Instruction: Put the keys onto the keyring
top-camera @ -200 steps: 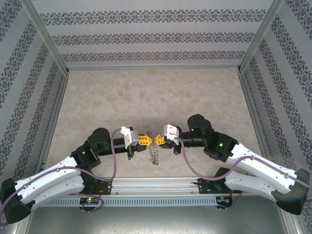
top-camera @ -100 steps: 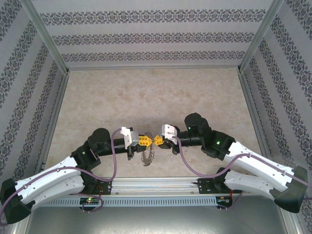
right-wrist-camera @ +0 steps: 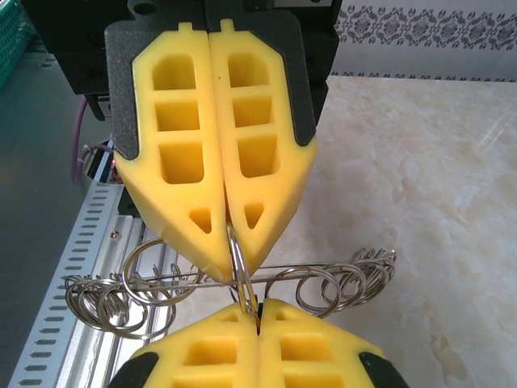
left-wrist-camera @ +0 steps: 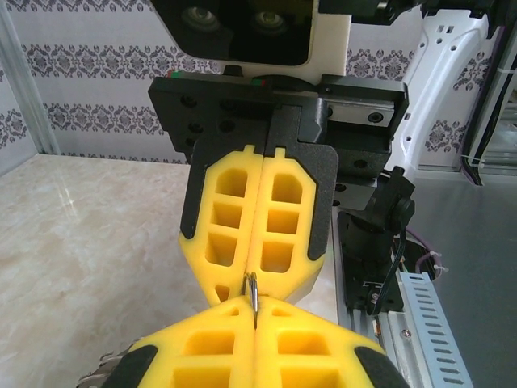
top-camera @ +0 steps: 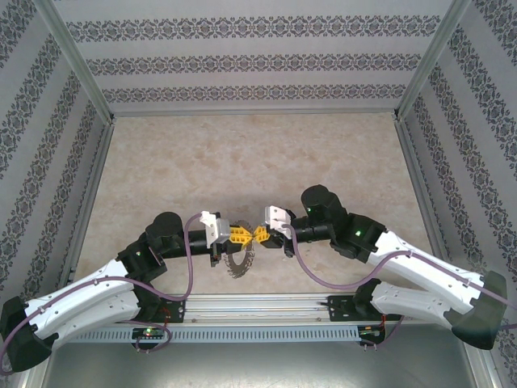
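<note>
On your left, the left arm [top-camera: 97,295] reaches in well above the near edge of the marble-patterned table [top-camera: 242,153]. Your left gripper [top-camera: 245,234] has its yellow fingers [right-wrist-camera: 179,136] pressed flat together with no gap between them, and their tips pinch a thin wire loop [right-wrist-camera: 239,271]. That loop belongs to the keyring [top-camera: 237,263], which hangs from it just beside the left fingertips on the near side, close to the aluminium rail [top-camera: 258,301]. From above you see it as a grey toothed ring under the fingers. From the right wrist it lies edge-on and roughly level, its fringe of small loops bunched at either end. Directly to the right, your right gripper [top-camera: 259,234] meets the left one tip to tip. Its yellow fingers [left-wrist-camera: 283,281] are likewise closed tight, and the same wire loop runs into the seam between them, so both grippers have hold of the keyring at one spot. The right arm [top-camera: 420,271] stretches back toward the near right corner.
</note>
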Robot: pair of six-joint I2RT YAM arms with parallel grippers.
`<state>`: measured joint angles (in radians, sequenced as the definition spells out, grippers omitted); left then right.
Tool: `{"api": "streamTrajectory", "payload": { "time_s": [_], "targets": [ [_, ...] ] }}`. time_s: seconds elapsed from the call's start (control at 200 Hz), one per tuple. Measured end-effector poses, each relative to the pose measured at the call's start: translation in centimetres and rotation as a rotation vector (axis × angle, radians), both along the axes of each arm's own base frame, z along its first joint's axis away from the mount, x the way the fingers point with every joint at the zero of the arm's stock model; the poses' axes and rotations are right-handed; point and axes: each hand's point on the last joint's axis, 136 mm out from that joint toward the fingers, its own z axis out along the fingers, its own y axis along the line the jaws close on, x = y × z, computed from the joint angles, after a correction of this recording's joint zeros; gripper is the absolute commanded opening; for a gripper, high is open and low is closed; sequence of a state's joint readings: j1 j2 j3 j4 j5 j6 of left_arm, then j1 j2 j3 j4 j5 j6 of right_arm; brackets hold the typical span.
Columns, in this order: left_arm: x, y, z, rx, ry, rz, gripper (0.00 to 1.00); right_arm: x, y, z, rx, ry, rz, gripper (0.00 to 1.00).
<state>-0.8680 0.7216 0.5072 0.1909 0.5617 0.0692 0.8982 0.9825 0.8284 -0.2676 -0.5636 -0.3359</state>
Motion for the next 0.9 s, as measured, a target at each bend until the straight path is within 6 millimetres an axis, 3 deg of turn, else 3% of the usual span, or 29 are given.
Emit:
{"api": "streamTrajectory", "payload": {
  "time_s": [0.899],
  "targets": [
    [-1.3,0.0,0.5,-0.002,0.009,-0.072,0.00,-1.0,0.1,0.5,0.010,0.054,0.063,0.00]
  ]
}}
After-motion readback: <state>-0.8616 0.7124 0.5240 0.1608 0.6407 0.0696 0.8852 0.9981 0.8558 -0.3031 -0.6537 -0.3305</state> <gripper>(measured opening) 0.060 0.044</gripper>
